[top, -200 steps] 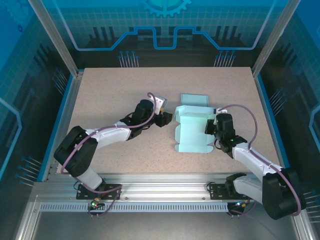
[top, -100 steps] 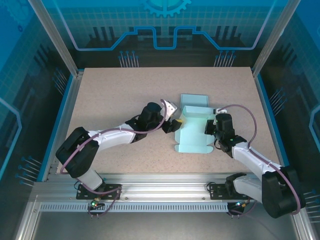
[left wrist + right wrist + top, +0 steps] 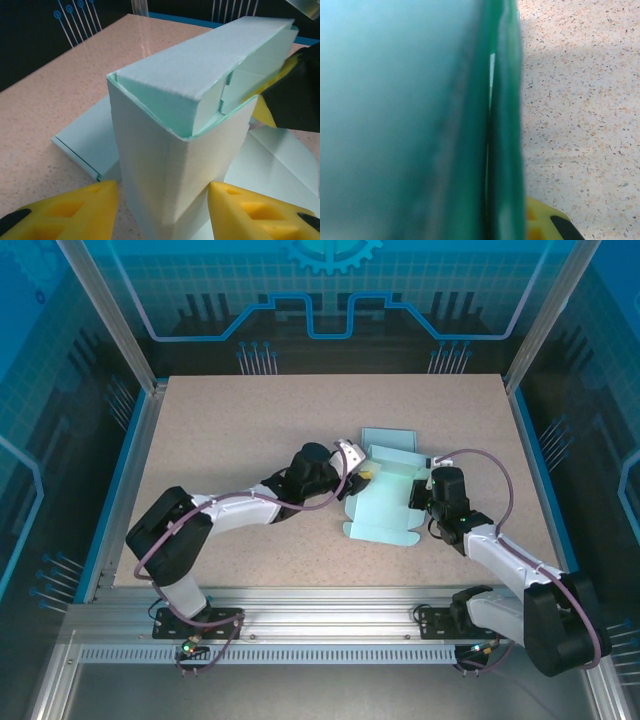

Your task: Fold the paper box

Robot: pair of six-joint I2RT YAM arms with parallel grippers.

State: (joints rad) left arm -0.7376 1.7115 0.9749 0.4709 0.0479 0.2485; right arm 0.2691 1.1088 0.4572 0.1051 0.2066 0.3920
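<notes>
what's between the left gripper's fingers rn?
The paper box: an upright folded corner stands between the yellow fingers of the left gripper, seen in the left wrist view. Whether they touch it can't be told.

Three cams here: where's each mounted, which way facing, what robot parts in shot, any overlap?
Top external: above and behind the bases, looking down on the table; both arms, with left gripper and right gripper at the paper box.
Left wrist: on the left wrist, facing the paper box's raised corner; its yellow fingers straddle it.
Right wrist: on the right wrist, hard against a box wall, blurred; one yellow fingertip.
Shared: all three see the paper box.
</notes>
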